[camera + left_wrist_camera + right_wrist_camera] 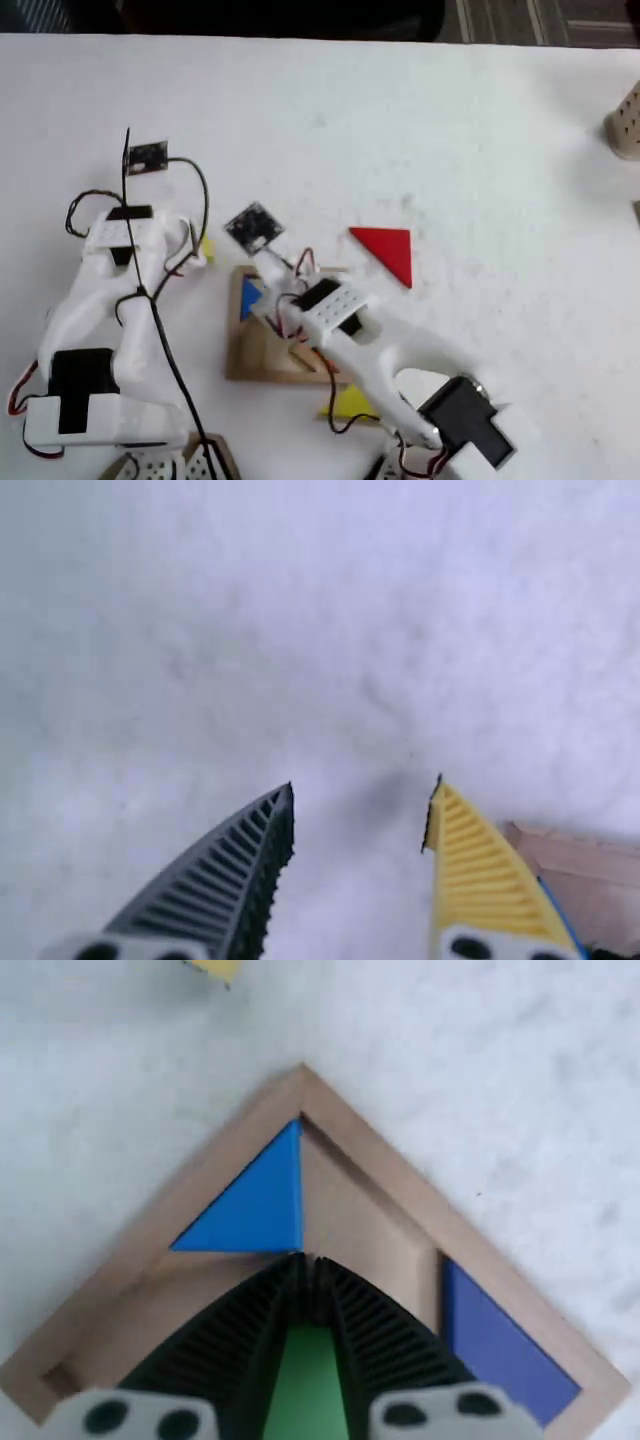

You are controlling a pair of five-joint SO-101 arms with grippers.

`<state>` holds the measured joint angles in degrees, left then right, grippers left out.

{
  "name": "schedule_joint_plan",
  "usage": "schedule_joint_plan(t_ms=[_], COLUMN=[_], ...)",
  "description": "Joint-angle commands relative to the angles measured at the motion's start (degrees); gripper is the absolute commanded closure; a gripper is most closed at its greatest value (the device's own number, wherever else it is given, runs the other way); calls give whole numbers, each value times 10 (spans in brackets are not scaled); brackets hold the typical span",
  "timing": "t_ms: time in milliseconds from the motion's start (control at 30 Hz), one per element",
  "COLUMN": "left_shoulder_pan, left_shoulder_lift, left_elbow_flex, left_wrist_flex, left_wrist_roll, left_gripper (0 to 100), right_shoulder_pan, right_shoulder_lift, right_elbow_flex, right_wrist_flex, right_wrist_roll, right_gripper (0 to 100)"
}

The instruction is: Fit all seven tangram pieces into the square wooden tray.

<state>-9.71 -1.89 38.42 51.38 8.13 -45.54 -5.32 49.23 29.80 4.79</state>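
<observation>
Right gripper [308,1265] clamped on a green piece [305,1380] over the wooden tray [420,1206], light blue triangle [255,1215] seated in its corner; left gripper [363,785] spread open above the table [300,630]; red triangle [388,250] outside the tray

White shells and black motor blocks are making up the left arm [90,310] and right arm [390,350]; black and red cables are trailing. The left pincer [360,800] is showing one grey and one yellow ribbed fingers [230,880]; the right pincer [308,1270], black ones.

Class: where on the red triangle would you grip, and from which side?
Probably from straight above: the red triangle lies flat on the table, with nothing touching it. Set the fingers across it, one on its long slanted edge, one at the square corner opposite.
</observation>
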Motion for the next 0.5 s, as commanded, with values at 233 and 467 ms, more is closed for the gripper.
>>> schedule_joint_plan(t_ms=[233, 467], left_shoulder_pan=[-8, -7], left_shoulder_lift=[0, 0], left_elbow_flex=[-23, -23], left_wrist_flex=[-11, -11], left_wrist_roll=[-5, -5], left_gripper=[766, 766], right_shoulder_pan=[-4, -30], right_shoulder_lift=[-136, -117], right_elbow_flex=[-15, -11], right_wrist_flex=[19, -61], right_wrist_roll=[-4, -4], right_gripper=[982, 982])
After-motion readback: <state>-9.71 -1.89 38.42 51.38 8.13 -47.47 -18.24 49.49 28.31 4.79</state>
